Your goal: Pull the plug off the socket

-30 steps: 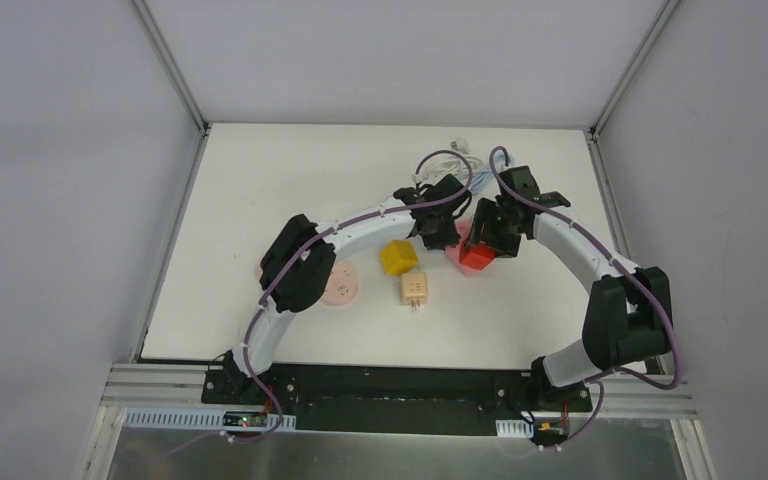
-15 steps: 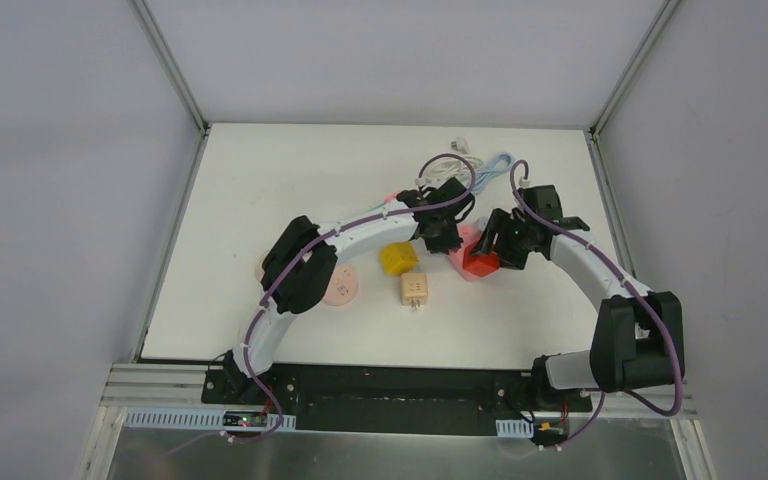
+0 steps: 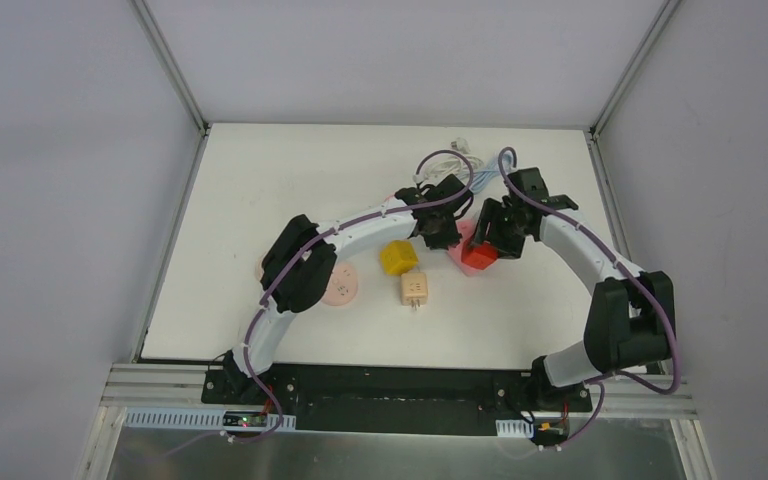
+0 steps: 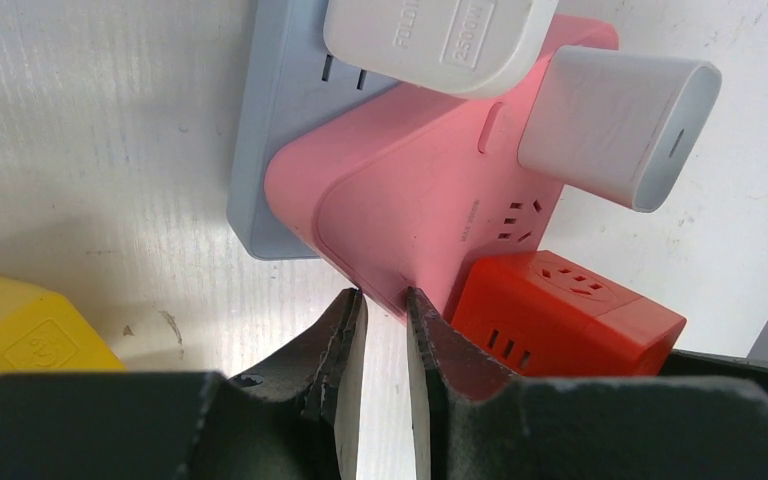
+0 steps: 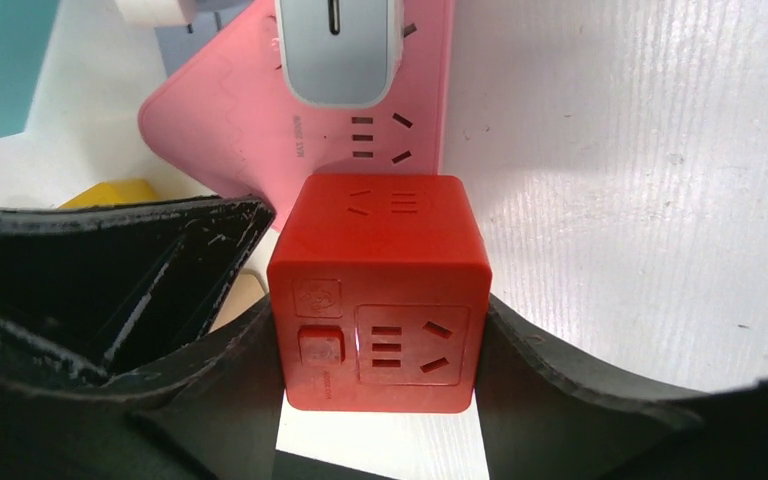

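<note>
A red cube plug (image 5: 380,290) sits tight against the edge of the pink socket block (image 5: 230,120). My right gripper (image 5: 380,340) is shut on the cube, one finger on each side. In the left wrist view my left gripper (image 4: 385,305) is pinched on the near corner of the pink socket block (image 4: 410,190), with the red cube (image 4: 560,310) just to its right. From above, both grippers meet at the table's middle back: left gripper (image 3: 444,238), right gripper (image 3: 490,245), red cube (image 3: 476,256). I cannot tell whether its pins are in the socket.
A white charger (image 4: 615,125) is plugged into the pink block. A white plug (image 4: 430,40) sits in the grey-blue strip (image 4: 280,130) under it. A yellow cube (image 3: 398,257), a beige adapter (image 3: 414,290) and a pink disc (image 3: 341,287) lie nearer the front. Cables (image 3: 460,155) are coiled at the back.
My left jaws closed down onto the pink block's corner. The right arm swung out to the right with the red cube, then came back left.
</note>
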Available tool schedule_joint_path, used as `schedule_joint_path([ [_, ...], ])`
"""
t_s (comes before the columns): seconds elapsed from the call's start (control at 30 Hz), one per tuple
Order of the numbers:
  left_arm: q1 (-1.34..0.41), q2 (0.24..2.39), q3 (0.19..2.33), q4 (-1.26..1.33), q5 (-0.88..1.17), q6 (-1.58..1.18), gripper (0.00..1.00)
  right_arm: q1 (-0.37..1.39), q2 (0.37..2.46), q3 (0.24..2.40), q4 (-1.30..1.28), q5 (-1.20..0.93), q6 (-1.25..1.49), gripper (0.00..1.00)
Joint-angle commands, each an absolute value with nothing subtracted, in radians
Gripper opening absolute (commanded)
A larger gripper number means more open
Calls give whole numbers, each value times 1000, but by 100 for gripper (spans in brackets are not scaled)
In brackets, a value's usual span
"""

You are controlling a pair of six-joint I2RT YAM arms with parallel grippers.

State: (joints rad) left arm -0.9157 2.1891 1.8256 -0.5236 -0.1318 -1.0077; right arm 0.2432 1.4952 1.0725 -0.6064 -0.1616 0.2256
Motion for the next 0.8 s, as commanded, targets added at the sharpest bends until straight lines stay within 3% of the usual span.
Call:
schedule_joint_path([
  [0.0, -919, 2250, 1819, -601, -170, -1003, 20, 194, 1322, 1018, -432, -396, 217, 0],
  [0.17, -918, 2249, 1819, -597, -167, -999, 20, 113, 1231, 902, -269, -593, 235, 0],
  [0.3, -917, 2246, 1813, -584, -152, -992, 20, 117, 1273, 898, -308, -485, 272, 2],
  [0.4, -917, 2245, 1806, -581, -131, -982, 21, 140, 1294, 917, -378, -307, 295, 46],
  [0.47, -917, 2237, 1794, -577, -127, -975, 24, 170, 1277, 908, -389, -200, 334, 67],
  [0.57, -916, 2216, 1771, -570, -129, -967, 32, 221, 1273, 902, -417, -74, 374, 76],
  [0.77, -905, 2169, 1712, -516, -141, -962, 47, 259, 1226, 835, -365, 34, 434, 77],
])
